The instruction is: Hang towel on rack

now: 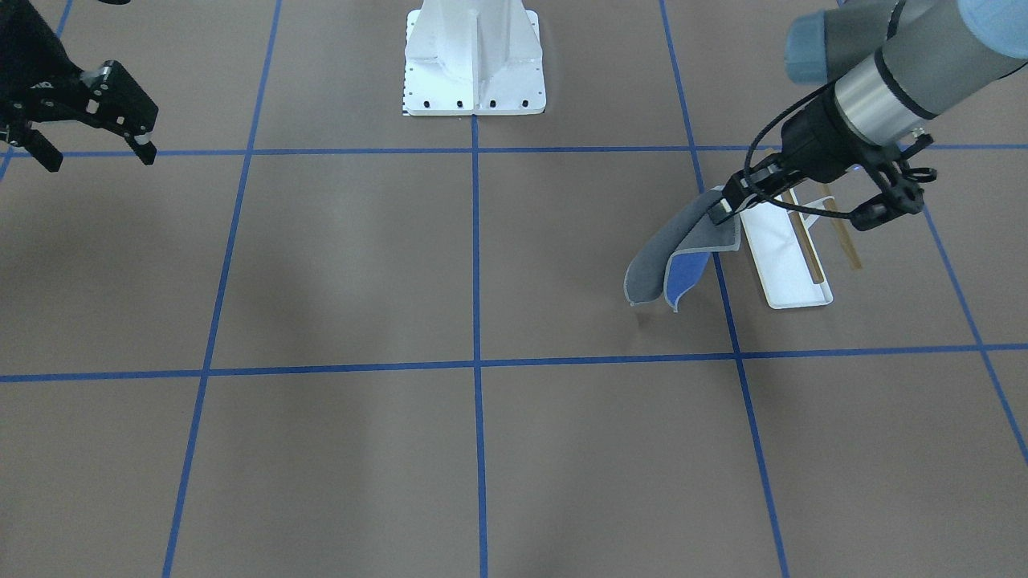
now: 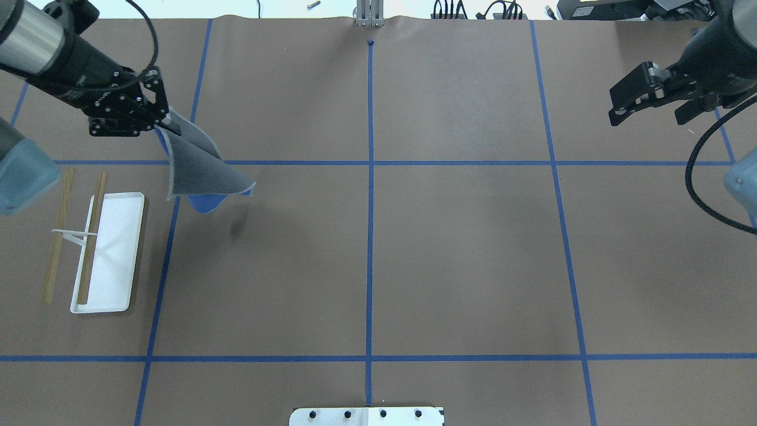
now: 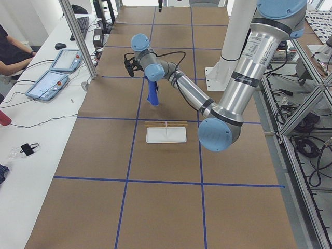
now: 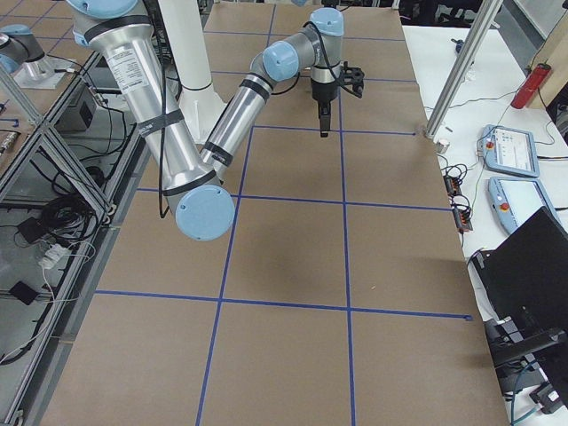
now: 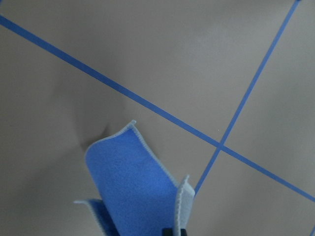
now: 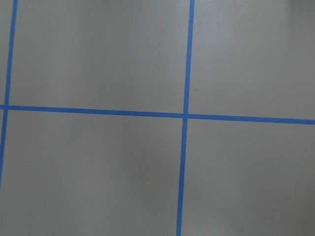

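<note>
My left gripper [image 2: 168,121] is shut on one edge of the towel [image 2: 201,171] and holds it up in the air. The towel hangs folded, dark grey outside and bright blue inside, with pale edging. It also shows in the front view [image 1: 666,257] and the left wrist view [image 5: 133,182]. The rack [image 2: 112,248] stands on the table's left side: a white tray base and two brown rods [image 2: 91,236]. The hanging towel is just beyond the rack's far end, not touching it. In the front view my left gripper [image 1: 723,205] is over the rack's [image 1: 783,265] end. My right gripper [image 2: 647,118] is open and empty, far right.
The white bolted robot pedestal [image 1: 474,64] stands at the robot's side of the table. Blue tape lines [image 2: 369,236] cross the brown table cover. An operator bench with tablets [image 3: 52,83] runs along the far side.
</note>
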You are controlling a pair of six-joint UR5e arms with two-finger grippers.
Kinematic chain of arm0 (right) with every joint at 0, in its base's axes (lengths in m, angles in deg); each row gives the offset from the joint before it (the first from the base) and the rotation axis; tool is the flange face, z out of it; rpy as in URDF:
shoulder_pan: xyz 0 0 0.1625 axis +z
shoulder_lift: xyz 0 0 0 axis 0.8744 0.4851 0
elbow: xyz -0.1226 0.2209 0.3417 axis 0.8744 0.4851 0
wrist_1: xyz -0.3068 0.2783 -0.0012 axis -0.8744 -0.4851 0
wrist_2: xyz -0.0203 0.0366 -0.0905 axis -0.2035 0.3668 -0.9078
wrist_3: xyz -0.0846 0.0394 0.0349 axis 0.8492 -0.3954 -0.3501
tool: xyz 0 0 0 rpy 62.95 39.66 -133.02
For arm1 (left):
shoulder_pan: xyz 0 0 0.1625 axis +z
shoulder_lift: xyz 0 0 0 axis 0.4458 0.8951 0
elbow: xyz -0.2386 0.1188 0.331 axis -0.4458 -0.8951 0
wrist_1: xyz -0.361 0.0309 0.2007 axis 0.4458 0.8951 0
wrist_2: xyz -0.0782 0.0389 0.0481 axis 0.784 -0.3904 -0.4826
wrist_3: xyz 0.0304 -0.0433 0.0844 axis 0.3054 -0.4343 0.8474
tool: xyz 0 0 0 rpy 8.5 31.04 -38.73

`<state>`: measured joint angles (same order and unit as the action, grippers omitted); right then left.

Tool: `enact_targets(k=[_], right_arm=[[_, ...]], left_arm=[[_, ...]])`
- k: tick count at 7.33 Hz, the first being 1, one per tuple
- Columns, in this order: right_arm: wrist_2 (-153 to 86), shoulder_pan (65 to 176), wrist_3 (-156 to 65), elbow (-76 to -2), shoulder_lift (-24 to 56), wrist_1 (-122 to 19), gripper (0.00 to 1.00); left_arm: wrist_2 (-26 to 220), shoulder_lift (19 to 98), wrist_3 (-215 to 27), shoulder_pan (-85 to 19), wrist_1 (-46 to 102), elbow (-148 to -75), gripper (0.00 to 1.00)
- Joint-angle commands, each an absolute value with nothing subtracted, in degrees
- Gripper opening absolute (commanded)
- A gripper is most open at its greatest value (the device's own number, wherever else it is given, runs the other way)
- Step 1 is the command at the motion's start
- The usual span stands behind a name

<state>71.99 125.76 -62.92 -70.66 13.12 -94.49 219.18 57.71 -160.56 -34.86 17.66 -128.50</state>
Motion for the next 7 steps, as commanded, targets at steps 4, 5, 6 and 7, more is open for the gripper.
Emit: enact_targets(k=[4, 5, 6, 7], right_arm=[[74.3, 129.0, -54.6, -65.2, 14.2, -94.5, 1.00], [74.5, 129.0, -54.6, -65.2, 14.2, -94.5, 1.00], [74.5, 129.1, -54.6, -65.3, 14.4, -94.3, 1.00], [74.5, 129.4, -54.6, -65.4, 14.6, -94.1, 1.00]], left_arm=[[220.7, 36.2, -132.2, -43.7, 17.7, -131.9, 0.00], [220.6, 34.5, -128.2, -43.9, 17.9, -130.2, 0.00], [220.0, 32.4, -123.9, -43.9, 18.1, -129.0, 0.00], [219.8, 31.3, -121.2, -44.0, 18.2, -128.3, 0.00]])
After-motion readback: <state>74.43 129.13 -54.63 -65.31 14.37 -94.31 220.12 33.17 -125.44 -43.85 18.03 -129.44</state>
